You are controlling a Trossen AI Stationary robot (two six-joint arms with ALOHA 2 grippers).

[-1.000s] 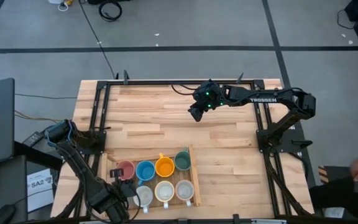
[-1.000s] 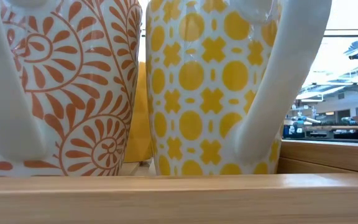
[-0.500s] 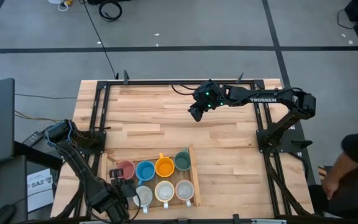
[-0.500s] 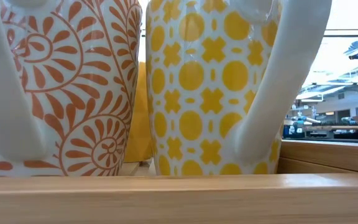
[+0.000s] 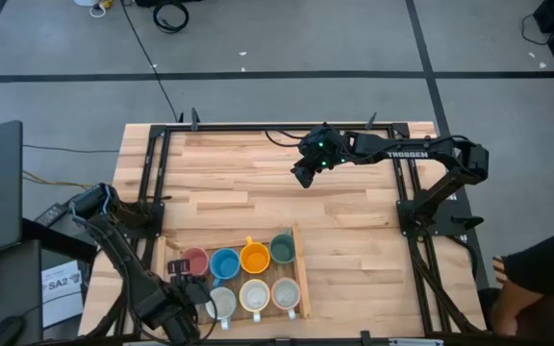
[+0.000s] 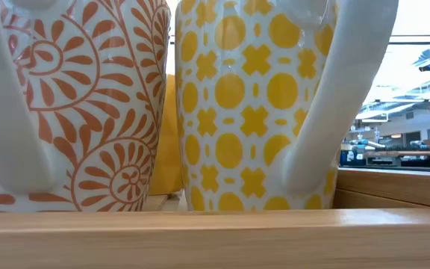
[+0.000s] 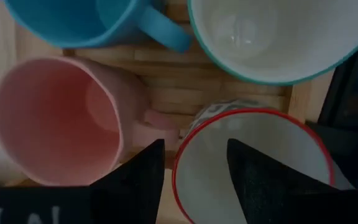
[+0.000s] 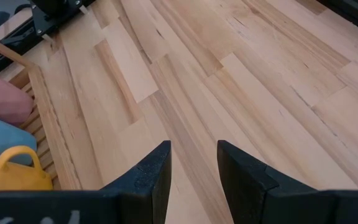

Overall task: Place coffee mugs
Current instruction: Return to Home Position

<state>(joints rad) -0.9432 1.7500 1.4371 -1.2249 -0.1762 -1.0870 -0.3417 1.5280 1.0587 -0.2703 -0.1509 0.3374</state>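
Observation:
A wooden tray near the table's front edge holds the coffee mugs. Pink, blue, orange and dark green mugs stand in its far row. Pale mugs fill the near row. My left gripper is open above the tray's near left corner. There a red-rimmed white mug stands upright beside the pink mug. One finger is over its inside and one outside its wall. My right gripper hangs open over the far middle of the table.
In the low view, two patterned white mugs, orange and yellow, fill the picture behind the tray's near rim. Bare wood lies under my right gripper. A person is at the table's near right corner.
My left gripper has opened at the tray's near left corner, and the mugs stand as before. The person at the near right corner has shifted.

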